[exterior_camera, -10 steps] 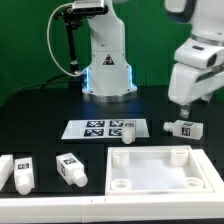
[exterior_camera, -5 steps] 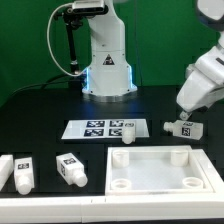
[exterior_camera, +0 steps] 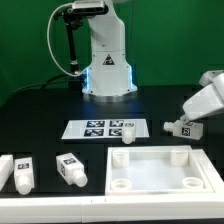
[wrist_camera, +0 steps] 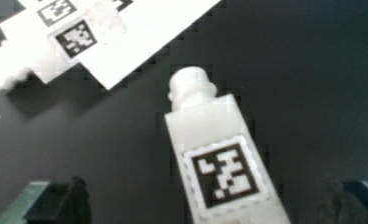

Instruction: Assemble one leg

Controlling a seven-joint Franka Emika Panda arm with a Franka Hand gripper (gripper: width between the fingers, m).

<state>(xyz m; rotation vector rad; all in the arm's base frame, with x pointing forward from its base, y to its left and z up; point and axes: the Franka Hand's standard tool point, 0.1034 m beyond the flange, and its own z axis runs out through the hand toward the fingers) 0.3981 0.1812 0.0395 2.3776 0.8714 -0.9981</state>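
Note:
A white leg (exterior_camera: 181, 127) with a black-and-white tag lies on the black table at the exterior view's right. In the wrist view the leg (wrist_camera: 211, 150) lies lengthwise between my fingers, with its round peg end pointing away from me. My gripper (exterior_camera: 189, 117) hangs tilted just above this leg. It is open in the wrist view (wrist_camera: 207, 205), with one dark finger (wrist_camera: 56, 202) on each side of the leg and clear of it. Three more legs (exterior_camera: 70, 168) (exterior_camera: 21, 172) (exterior_camera: 3, 166) lie at the front left.
The big white square tray-like piece (exterior_camera: 150, 153) with corner holes lies at the front right. The marker board (exterior_camera: 95, 128) lies behind it, with a small white tagged part (exterior_camera: 127, 127) at its right end. The robot base (exterior_camera: 107, 60) stands at the back.
My gripper has come down and tilted, moving toward the leg at the exterior view's right. Nothing on the table has moved.

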